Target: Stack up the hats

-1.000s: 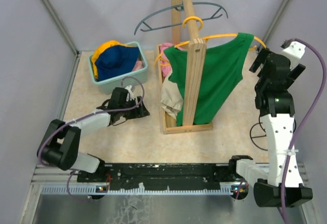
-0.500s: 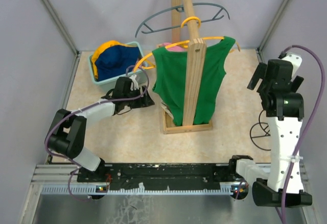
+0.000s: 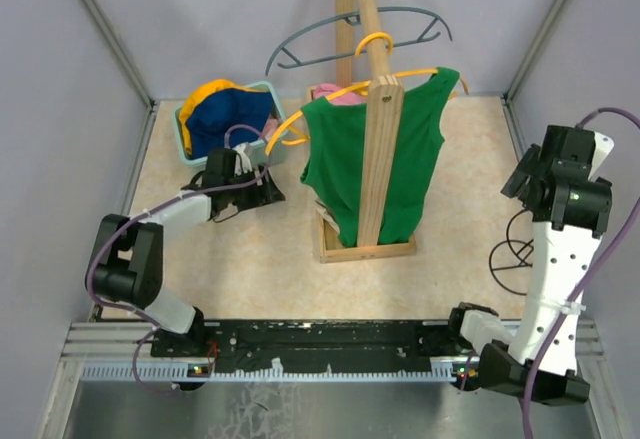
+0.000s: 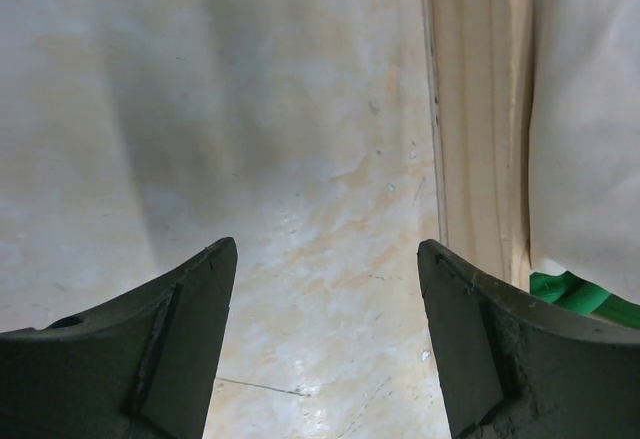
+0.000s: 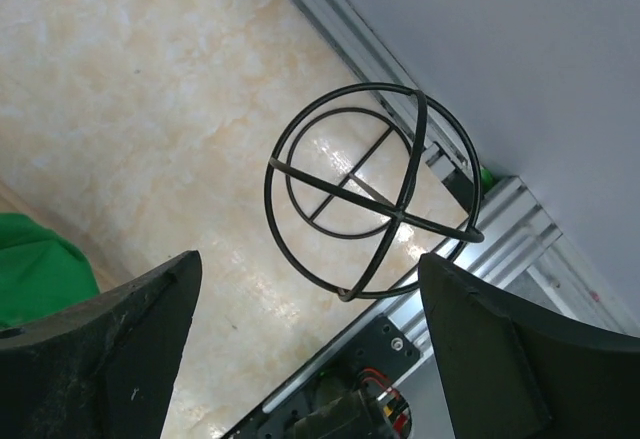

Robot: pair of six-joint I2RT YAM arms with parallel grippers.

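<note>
The navy blue hat (image 3: 232,117) lies on the yellow-orange hat (image 3: 208,92) in a teal basket (image 3: 192,149) at the back left. Pink fabric (image 3: 338,95) peeks out behind the shirt's top; I cannot tell whether it is the pink hat. Beige fabric (image 4: 585,109) shows at the right of the left wrist view inside the rack base; it may be the beige hat. My left gripper (image 3: 266,189) (image 4: 327,249) is open and empty, low over bare floor just in front of the basket. My right gripper (image 3: 517,176) (image 5: 310,257) is open and empty, raised at the far right.
A wooden rack (image 3: 378,129) stands in the middle, its base rail (image 4: 480,109) close to the left gripper. A green shirt (image 3: 370,164) hangs there on a yellow hanger (image 3: 290,124). A black wire dome stand (image 3: 513,256) (image 5: 375,194) sits below the right gripper.
The green shirt has swung left on the rack and now covers the beige fabric in the top view. The right arm has pulled back toward the front. The left gripper has moved up in front of the basket.
</note>
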